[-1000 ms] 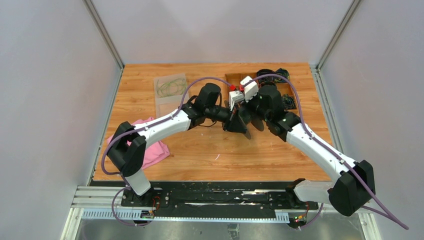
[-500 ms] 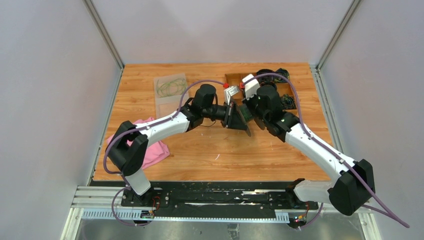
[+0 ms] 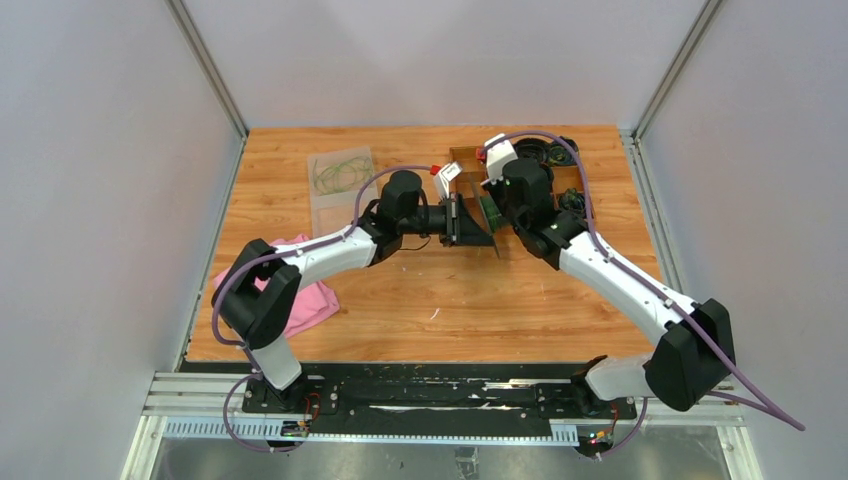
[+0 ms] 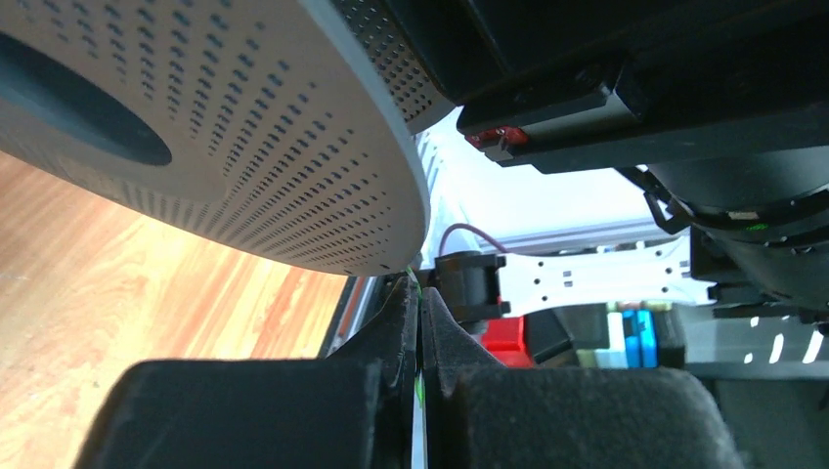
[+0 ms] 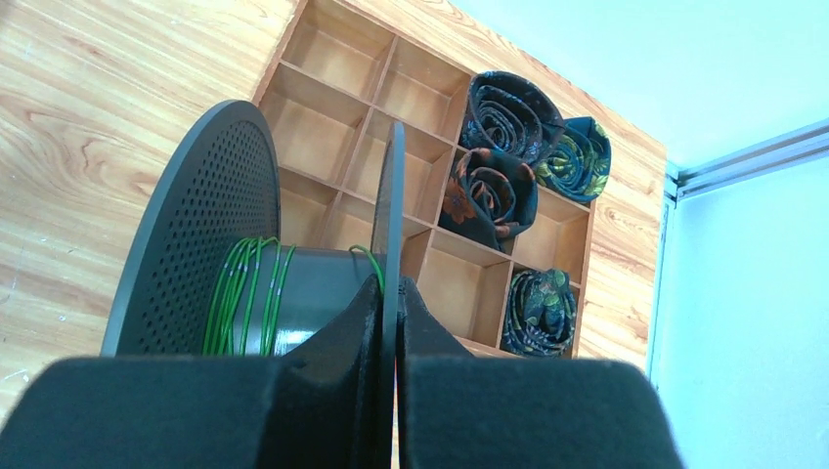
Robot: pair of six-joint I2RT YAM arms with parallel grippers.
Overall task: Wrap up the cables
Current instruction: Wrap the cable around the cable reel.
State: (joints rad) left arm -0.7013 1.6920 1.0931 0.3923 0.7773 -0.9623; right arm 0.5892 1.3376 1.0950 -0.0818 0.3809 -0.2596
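Note:
A big black perforated spool is held off the table between both arms. My right gripper is shut on the rim of one spool flange. Several turns of thin green cable lie round the spool's core. My left gripper is shut on a thin green cable strand that runs up toward the spool's perforated flange just above it. In the top view the left gripper and the right gripper sit on either side of the spool.
A clear bag with coiled green cables lies at the back left. A pink cloth lies at the left. A wooden divided box with rolled patterned ties stands at the back right, just behind the spool.
Both grippers and the spool have moved toward the back of the table, nearer the wooden box. The spool has turned from tilted to more upright.

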